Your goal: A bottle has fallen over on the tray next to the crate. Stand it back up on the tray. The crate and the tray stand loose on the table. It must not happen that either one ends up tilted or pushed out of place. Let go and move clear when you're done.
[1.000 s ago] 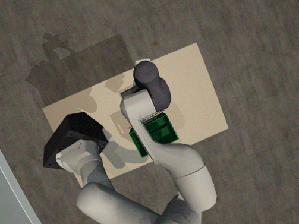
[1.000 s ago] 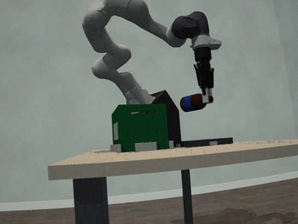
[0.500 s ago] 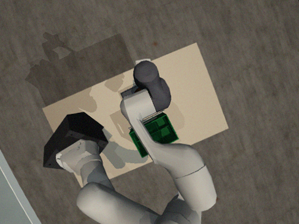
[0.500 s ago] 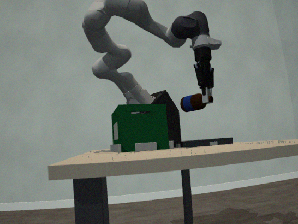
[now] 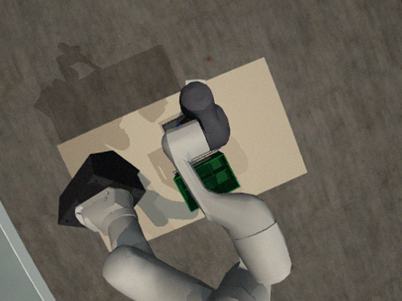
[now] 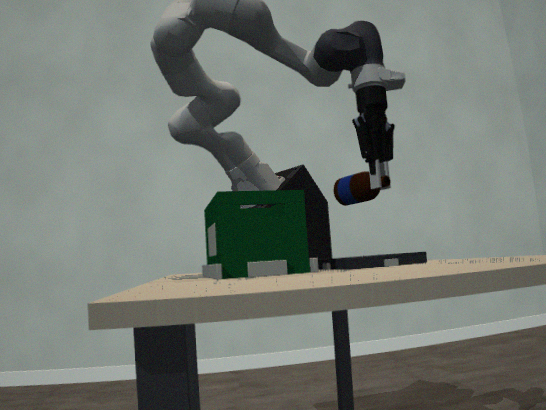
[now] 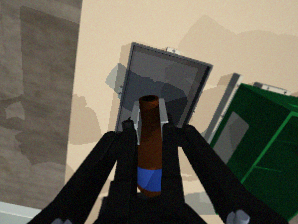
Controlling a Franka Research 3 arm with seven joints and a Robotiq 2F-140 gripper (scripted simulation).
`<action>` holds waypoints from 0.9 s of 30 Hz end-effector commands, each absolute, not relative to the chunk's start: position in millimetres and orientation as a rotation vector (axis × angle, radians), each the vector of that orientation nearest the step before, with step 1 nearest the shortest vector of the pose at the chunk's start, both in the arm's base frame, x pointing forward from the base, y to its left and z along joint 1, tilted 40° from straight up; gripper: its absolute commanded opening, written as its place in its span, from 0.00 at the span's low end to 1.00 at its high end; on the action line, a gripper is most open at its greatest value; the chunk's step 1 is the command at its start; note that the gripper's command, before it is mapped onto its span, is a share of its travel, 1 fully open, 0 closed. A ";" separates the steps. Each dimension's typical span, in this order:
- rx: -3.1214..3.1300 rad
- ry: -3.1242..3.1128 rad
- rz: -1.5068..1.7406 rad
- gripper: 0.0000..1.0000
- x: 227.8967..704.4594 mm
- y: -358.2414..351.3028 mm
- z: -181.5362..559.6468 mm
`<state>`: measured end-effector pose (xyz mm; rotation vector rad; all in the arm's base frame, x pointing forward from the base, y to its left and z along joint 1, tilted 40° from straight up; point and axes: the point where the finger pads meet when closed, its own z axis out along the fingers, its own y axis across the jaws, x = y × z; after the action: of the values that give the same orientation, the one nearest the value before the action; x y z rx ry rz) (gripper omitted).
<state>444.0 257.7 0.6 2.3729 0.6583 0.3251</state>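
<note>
My gripper (image 6: 379,181) is shut on a brown bottle with a blue label (image 6: 356,188) and holds it lying sideways, high above the table. In the wrist view the bottle (image 7: 150,150) sits between the black fingers, its neck pointing away over the grey tray (image 7: 162,89). The tray lies flat on the table far below, beside the green crate (image 7: 255,140). In the side view the tray (image 6: 378,260) is a low dark slab to the right of the crate (image 6: 258,232). From above, my arm hides most of the tray (image 5: 172,124).
The green crate (image 5: 208,178) has open compartments and stands next to the tray. A black block (image 5: 98,182) at my arm's base sits at the table's left end. The beige table has edges close on all sides.
</note>
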 end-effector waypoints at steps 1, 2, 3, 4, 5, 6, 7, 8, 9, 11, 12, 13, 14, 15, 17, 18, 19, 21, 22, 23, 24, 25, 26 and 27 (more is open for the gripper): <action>2.418 0.535 0.378 0.00 442.3 261.4 1.0; 2.420 0.528 0.380 0.00 442.3 261.4 1.0; 2.422 0.523 0.382 0.00 442.3 261.4 1.0; 2.423 0.519 0.383 0.00 442.3 261.4 1.0; 2.423 0.518 0.384 0.00 442.3 261.4 1.0; 2.423 0.517 0.384 0.00 442.3 261.4 1.0; 2.423 0.517 0.384 0.00 442.3 261.4 1.0; 2.423 0.517 0.384 0.00 442.3 261.4 1.0; 2.424 0.517 0.384 0.00 442.3 261.4 1.0; 2.424 0.517 0.384 0.00 442.3 261.4 1.0; 2.424 0.517 0.384 0.00 442.3 261.4 1.0; 2.424 0.517 0.384 0.00 442.3 261.4 1.0; 2.424 0.517 0.384 0.00 442.3 261.4 1.0; 2.424 0.517 0.384 0.00 442.3 261.4 1.0; 2.424 0.517 0.384 0.00 442.3 261.4 1.0; 2.424 0.517 0.384 0.00 442.3 261.4 1.0; 2.424 0.517 0.384 0.00 442.3 261.4 1.0; 2.424 0.517 0.384 0.00 442.3 261.4 1.0; 2.424 0.517 0.384 0.00 442.3 261.4 1.0; 2.424 0.517 0.384 0.00 442.3 261.4 1.0; 2.424 0.517 0.384 0.00 442.3 261.4 1.0; 2.424 0.517 0.384 0.00 442.3 261.4 1.0; 2.424 0.517 0.384 0.00 442.3 261.4 1.0; 2.424 0.517 0.384 0.00 442.3 261.4 1.0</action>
<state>443.9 258.2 0.6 2.4151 0.5267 0.3755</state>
